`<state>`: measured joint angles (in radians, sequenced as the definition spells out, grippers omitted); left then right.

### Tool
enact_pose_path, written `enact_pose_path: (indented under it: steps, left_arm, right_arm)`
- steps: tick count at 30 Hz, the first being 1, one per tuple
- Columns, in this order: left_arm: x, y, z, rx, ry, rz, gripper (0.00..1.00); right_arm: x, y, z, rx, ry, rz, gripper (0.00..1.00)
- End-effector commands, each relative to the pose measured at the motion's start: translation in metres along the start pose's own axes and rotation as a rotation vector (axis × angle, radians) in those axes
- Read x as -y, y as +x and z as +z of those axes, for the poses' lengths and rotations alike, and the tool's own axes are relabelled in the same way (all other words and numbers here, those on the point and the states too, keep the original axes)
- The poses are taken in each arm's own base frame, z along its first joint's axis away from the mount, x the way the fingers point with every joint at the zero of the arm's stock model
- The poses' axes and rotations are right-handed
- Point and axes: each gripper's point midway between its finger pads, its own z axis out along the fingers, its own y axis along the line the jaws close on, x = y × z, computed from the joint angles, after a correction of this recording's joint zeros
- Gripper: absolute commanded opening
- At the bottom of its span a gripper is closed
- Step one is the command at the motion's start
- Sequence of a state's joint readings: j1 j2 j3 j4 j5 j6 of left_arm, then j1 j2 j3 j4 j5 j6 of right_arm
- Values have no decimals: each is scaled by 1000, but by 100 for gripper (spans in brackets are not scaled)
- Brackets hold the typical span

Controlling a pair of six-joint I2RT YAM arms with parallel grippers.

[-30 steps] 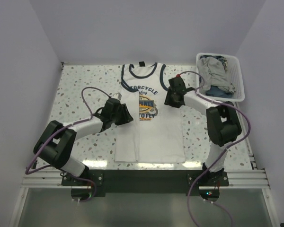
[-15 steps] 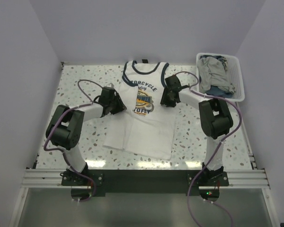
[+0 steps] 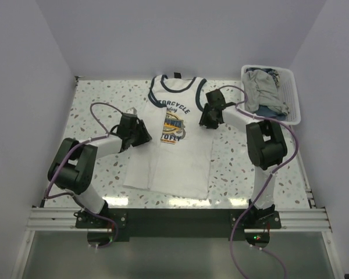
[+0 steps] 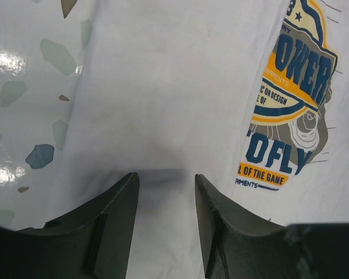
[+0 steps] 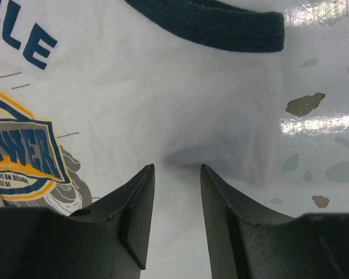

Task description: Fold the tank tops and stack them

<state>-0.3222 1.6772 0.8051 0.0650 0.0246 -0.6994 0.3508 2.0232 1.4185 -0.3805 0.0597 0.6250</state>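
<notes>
White printed tank top (image 3: 175, 152), judged light and limp, was best pinched at its 9 and 2 o'clock edges, where left gripper (image 4: 165, 181) and right gripper (image 5: 176, 171) were held with fingers apart.

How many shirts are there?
2 that I can see: a white shirt spread flat on the table, and a grey shirt bunched in the basket. The blue cloth under it may be another.

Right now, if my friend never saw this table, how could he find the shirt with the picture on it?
Find the speckled table; in its middle the white tank top lies spread out. Its navy trim and blue-yellow chest print set it apart from the grey cloth bundled in the white basket at the far right corner.
</notes>
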Motion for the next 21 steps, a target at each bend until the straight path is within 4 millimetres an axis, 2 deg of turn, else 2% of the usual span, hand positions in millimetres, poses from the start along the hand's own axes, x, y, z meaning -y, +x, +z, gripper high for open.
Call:
enact_pose_path:
  steps: [1, 5, 7, 9, 10, 12, 13, 15, 16, 18, 19, 21]
  left_arm:
    - [-32, 29, -8, -67, -101, 59, 50]
    - [1, 0, -20, -10, -29, 132, 58]
    - [27, -8, -33, 8, 5, 199, 62]
    - [43, -11, -43, 30, 13, 243, 63]
    - [59, -1, -48, 15, 38, 279, 64]
    - [79, 11, -57, 9, 87, 303, 64]
    - [96, 30, -62, -16, 127, 333, 65]
    - [111, 49, -67, -40, 159, 366, 65]
    - [127, 70, -72, -67, 194, 395, 63]
    - [138, 93, -73, -104, 215, 426, 61]
    - [154, 110, -80, -120, 247, 456, 60]
    - [169, 129, -81, -140, 261, 493, 60]
  right_arm:
    - [-13, -18, -13, 40, -42, 0, 41]
    - [-13, -34, -26, 85, -18, -28, 42]
    - [0, -44, -33, 107, 29, -25, 42]
    - [17, -57, -41, 122, 43, 10, 42]
    - [27, -55, -40, 116, 54, 25, 42]
    - [38, -63, -43, 135, 55, 46, 42]
    - [45, -67, -42, 132, 54, 58, 42]
    - [48, -66, -34, 109, 40, 42, 42]
    - [48, -70, -31, 110, 29, 24, 42]
    - [42, -73, -26, 108, -2, 8, 41]
    - [42, -72, -20, 104, -6, 3, 41]
    - [37, -75, -15, 110, -28, -2, 41]
